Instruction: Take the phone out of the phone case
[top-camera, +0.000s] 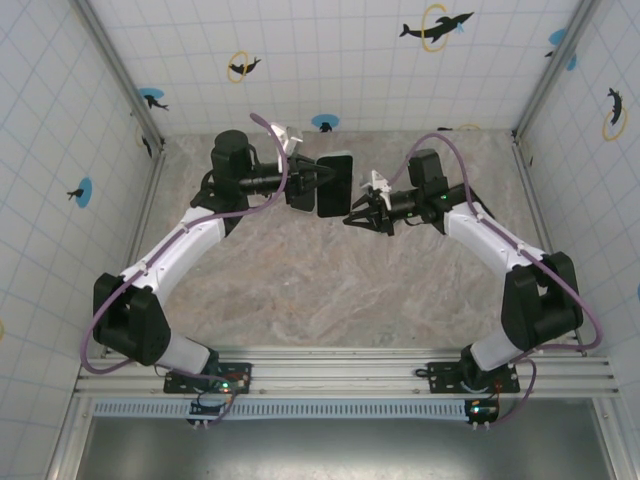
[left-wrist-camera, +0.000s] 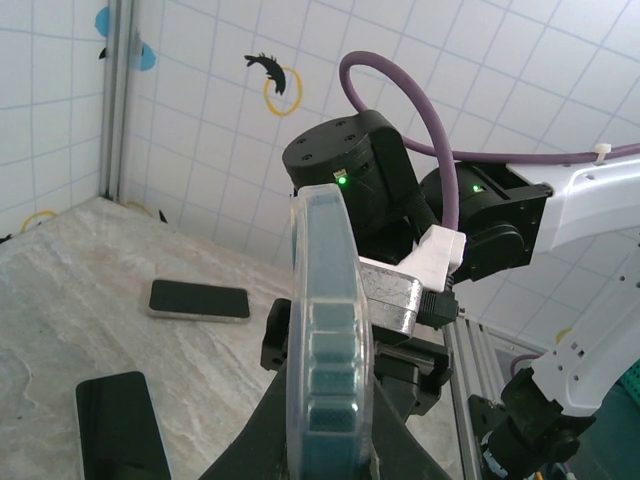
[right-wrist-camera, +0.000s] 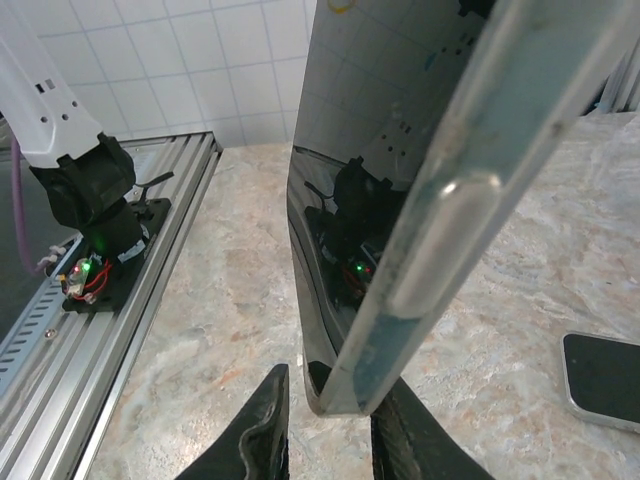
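The left gripper (top-camera: 315, 180) reaches in from the left and pinches the phone case (left-wrist-camera: 325, 330) between its jaws, holding it in the air above the far middle of the marble table (top-camera: 330, 290). In the left wrist view the case stands edge-on and upright: a clear, slightly cloudy rim around a teal-blue band, with dark fingers (left-wrist-camera: 400, 440) pressed against both of its faces.

The phone (right-wrist-camera: 350, 150) sits inside the case. Its screen is black and glossy, reflecting the tiled wall and an arm's base with a green light. A raised side button (right-wrist-camera: 440, 240) shows on the clear edge of the case.

To the right, the right gripper (right-wrist-camera: 330, 400) sits at the phone's lower corner with its jaws spread. One finger (right-wrist-camera: 265, 430) stands just off the screen, and the other lies against the case edge. From above, this gripper sits just beside the phone's near right edge.

By count there are two grippers, one case and three phones. One phone is the cased one in the air. The other two lie flat on the table, apart from each other, in the left wrist view: a silver-rimmed phone (left-wrist-camera: 200, 300) and a plain black phone (left-wrist-camera: 125, 430). In the right wrist view a phone with a pale rim lies on the table at the far right.
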